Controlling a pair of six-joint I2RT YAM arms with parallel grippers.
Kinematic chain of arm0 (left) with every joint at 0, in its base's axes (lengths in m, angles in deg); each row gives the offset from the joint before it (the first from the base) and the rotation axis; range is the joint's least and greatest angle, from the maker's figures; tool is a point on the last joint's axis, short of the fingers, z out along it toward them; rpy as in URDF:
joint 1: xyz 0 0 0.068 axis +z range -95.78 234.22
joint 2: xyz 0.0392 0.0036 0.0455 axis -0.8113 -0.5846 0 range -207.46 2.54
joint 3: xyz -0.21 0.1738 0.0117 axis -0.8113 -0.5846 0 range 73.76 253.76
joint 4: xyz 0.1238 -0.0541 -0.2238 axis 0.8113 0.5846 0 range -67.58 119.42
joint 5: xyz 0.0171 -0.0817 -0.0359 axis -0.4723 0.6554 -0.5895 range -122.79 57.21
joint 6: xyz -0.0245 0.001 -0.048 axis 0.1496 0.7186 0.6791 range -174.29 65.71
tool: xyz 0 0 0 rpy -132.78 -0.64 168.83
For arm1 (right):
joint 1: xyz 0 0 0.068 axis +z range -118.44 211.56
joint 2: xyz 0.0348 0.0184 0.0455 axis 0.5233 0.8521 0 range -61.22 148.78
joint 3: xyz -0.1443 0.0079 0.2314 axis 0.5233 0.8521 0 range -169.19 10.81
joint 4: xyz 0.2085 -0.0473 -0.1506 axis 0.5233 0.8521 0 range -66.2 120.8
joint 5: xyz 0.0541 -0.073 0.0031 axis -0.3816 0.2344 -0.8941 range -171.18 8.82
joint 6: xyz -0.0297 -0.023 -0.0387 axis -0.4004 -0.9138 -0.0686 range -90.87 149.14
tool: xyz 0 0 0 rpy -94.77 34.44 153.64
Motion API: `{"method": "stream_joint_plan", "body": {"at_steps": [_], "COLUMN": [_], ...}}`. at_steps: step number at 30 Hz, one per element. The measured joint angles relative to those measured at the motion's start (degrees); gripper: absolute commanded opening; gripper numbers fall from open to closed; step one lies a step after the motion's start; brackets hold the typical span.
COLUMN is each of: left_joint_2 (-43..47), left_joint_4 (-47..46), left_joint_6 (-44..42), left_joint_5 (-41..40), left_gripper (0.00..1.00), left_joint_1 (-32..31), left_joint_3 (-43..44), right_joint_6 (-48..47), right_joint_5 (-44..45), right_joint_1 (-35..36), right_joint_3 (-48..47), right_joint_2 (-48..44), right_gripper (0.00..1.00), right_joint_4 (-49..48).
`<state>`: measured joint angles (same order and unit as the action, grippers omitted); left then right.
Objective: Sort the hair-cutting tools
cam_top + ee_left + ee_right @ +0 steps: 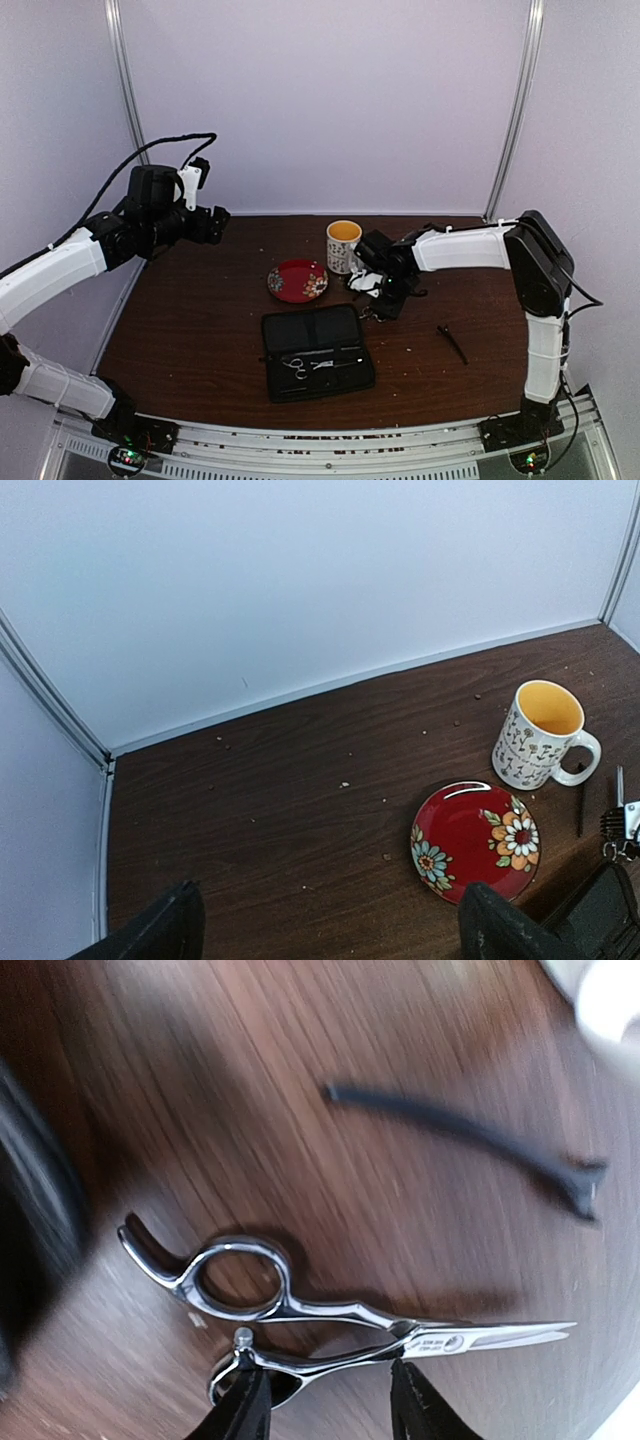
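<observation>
The right pincer (325,1400), jaws part open, straddles the silver metal scissors with ring handles (330,1320) lying flat on the brown wooden surface (330,1030), just beyond the black zip case (318,352); whether it grips them I cannot tell. A thin shank could slip or twist out on lifting. Their long axis runs left-right in the wrist view, blades right. The left pincer (325,925) hangs wide open, empty

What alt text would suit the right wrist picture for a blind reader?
Silver scissors lie on a brown wooden table, between the two dark fingertips of the right gripper at the bottom edge. A thin black clip lies beyond them.
</observation>
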<state>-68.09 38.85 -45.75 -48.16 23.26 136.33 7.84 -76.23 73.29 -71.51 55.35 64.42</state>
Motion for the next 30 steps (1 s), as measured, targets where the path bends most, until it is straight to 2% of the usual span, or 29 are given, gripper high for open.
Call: {"method": "stream_joint_plan", "body": {"at_steps": [12,18,24,30], "left_joint_2": [0.24,0.24,0.24,0.24], "left_joint_4": [0.0,0.02,0.0,0.02], "left_joint_6": [-0.04,-0.04,-0.02,-0.02], "left_joint_5": [1.22,1.57,2.14,2.29], "left_gripper": [0.9,0.9,0.9,0.9], "left_joint_1": [0.0,0.0,0.0,0.0], "left_joint_3": [0.0,0.0,0.0,0.0], "right_joint_6": [-2.8,-1.84,4.61,9.46], "right_joint_5": [1.09,-6.95,-17.77,-19.26], "right_joint_1": [-11.1,-15.58,-18.88,-22.53], "right_joint_3": [7.28,5.66,-0.11,-2.29], "right_joint_2": [-6.12,-7.63,-5.66,-2.14], "right_gripper": [0.42,0.43,0.44,0.45], "right_joint_4": [3.82,7.63,10.14,10.78]}}
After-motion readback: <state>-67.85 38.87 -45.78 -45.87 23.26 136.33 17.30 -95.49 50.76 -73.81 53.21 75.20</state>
